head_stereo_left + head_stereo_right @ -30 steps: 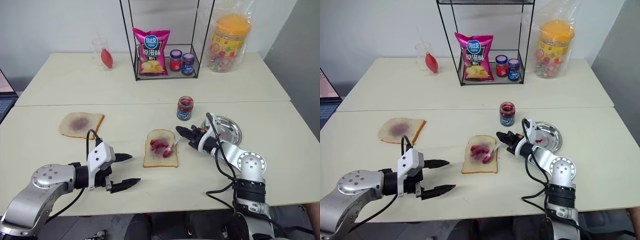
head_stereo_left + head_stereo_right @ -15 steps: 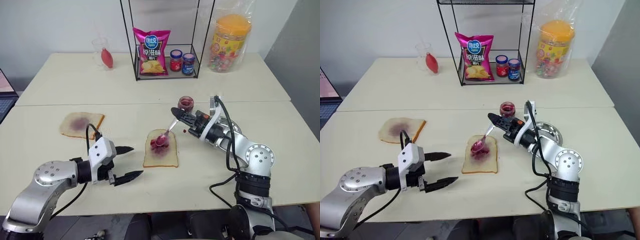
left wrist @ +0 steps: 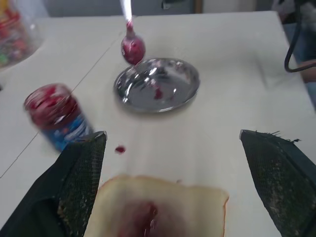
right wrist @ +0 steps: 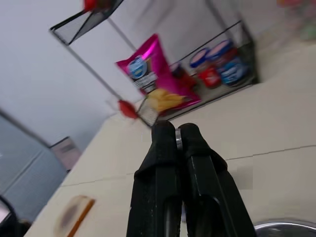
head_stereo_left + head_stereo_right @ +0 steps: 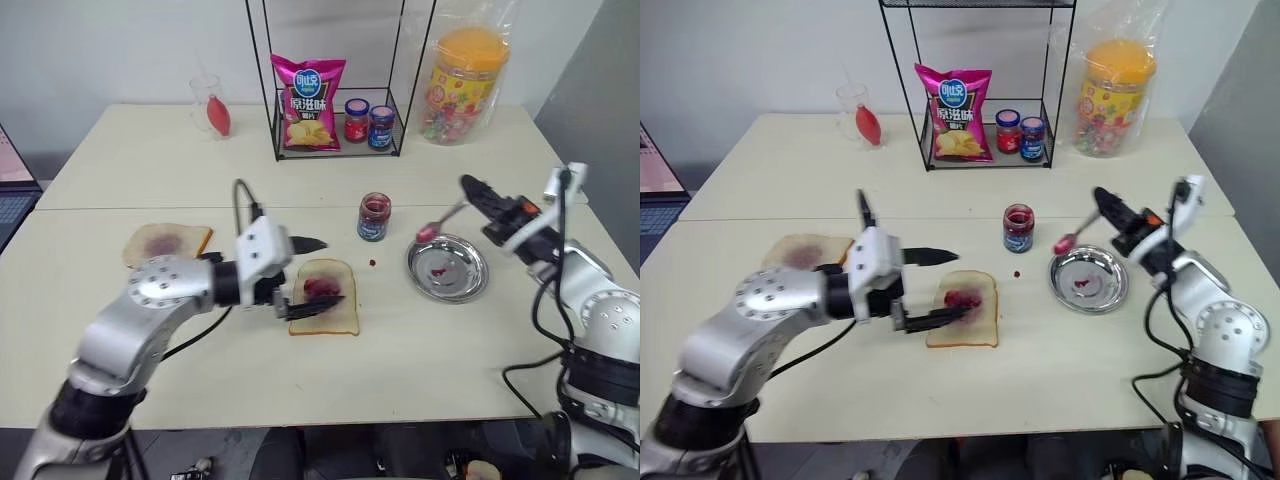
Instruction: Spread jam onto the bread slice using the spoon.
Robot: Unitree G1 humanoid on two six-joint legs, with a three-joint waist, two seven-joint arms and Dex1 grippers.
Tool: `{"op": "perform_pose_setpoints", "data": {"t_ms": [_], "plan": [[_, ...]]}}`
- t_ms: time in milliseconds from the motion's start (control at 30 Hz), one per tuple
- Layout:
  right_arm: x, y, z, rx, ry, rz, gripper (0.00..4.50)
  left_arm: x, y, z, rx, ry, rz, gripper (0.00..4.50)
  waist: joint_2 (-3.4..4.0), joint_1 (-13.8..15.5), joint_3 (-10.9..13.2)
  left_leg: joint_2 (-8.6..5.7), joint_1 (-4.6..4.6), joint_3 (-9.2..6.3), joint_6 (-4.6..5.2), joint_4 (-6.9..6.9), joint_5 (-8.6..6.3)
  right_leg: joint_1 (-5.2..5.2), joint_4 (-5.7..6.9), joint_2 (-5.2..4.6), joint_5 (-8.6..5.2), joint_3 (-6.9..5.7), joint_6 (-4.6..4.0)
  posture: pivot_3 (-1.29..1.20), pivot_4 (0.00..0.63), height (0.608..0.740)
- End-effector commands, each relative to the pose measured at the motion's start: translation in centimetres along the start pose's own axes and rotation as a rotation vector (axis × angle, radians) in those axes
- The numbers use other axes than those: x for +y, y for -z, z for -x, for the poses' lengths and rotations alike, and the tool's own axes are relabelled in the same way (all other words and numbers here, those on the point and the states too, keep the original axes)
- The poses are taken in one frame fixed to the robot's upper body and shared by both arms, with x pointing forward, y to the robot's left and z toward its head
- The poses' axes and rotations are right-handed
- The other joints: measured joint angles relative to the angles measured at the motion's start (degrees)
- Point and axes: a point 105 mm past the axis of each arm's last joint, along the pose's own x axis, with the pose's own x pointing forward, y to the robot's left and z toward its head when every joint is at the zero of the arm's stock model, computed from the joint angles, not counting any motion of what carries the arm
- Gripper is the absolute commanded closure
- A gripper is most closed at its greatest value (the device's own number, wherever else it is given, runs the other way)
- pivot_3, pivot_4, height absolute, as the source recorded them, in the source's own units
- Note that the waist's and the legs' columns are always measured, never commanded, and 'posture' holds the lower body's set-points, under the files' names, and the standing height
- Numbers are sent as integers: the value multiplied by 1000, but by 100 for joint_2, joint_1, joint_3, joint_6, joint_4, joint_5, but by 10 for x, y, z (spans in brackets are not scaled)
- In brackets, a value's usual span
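Spoon (image 5: pixel 440 222) pinched in right gripper (image 5: pixel 478 191); left gripper (image 5: pixel 315 275) spread wide over bread slice (image 5: pixel 324 311).

- I read this as a lab or office test room: two plain pale counters (image 5: pixel 300 380) pushed together against a bare white wall (image 5: pixel 120 50).
- At 12 o'clock, staged snacks on a wire rack (image 5: pixel 340 100); laptop (image 5: pixel 12 170) at 9.

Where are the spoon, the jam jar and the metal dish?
spoon (image 5: pixel 1066 243), right eye view, on its jam-smeared bowl.
jam jar (image 5: pixel 1018 230), right eye view, on its blue label.
metal dish (image 5: pixel 1112 290), right eye view, on its rim.
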Motion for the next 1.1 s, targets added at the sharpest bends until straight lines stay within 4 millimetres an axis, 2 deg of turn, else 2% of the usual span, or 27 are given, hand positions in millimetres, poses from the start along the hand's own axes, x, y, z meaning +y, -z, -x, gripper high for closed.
{"op": "perform_pose_setpoints", "data": {"t_ms": [33, 267, 467, 800, 833, 867, 1067, 1100], "plan": [[-14, -17, 13, -92, 24, 7, 4488, 0, -5, -17, -7, 23, -26, 0, 0, -30, 0, 0, 3, 0, 0, 1, 0, 1, 2, 1, 0, 1, 0, 0, 150, 740], [-41, 11, 20, -69, 78, -59, 4488, -7, -2, -46, -8, 72, -9, 0, 2, -48, -1, 0, 6, -2, 1, 5, 0, 6, 5, 3, 0, 1, 1, 0, 150, 740], [-54, 29, 16, -29, 97, -48, 4488, -6, 2, -54, 0, 69, -18, 0, 3, -40, -2, 0, 6, -3, 0, 5, 1, 6, 5, 3, 1, 1, 0, 0, 150, 740], [-68, 43, 17, 20, 129, 3, 4488, -6, 8, -55, 14, 63, -28, 0, 5, -28, -3, -1, 8, -3, 0, 7, 1, 9, 5, 2, 2, 0, -2, 0, 150, 740], [-69, 44, 17, 23, 135, 12, 4005, -6, 8, -55, 13, 62, -28, 0, 5, -26, -3, -1, 9, -3, 0, 8, 1, 11, 5, 1, 2, 0, -2, 0, 150, 740], [-69, 45, 17, 19, 138, 14, 3918, -6, 8, -55, 12, 60, -30, 0, 5, -26, -3, -1, 11, -4, 0, 9, 1, 15, 5, 1, 2, -1, -2, 0, 150, 740], [-70, 44, 18, 7, 146, 42, 2616, -3, 8, -52, 17, 56, -39, 0, 7, -24, -4, -1, 11, -4, 0, 10, 1, 15, 6, 1, 2, -1, -1, 0, 150, 740], [-70, 44, 18, 11, 145, 50, 2279, -2, 8, -52, 17, 54, -40, 0, 7, -23, -4, -2, 11, -5, 0, 10, 1, 15, 6, 1, 2, -1, -1, 0, 150, 740]]}}
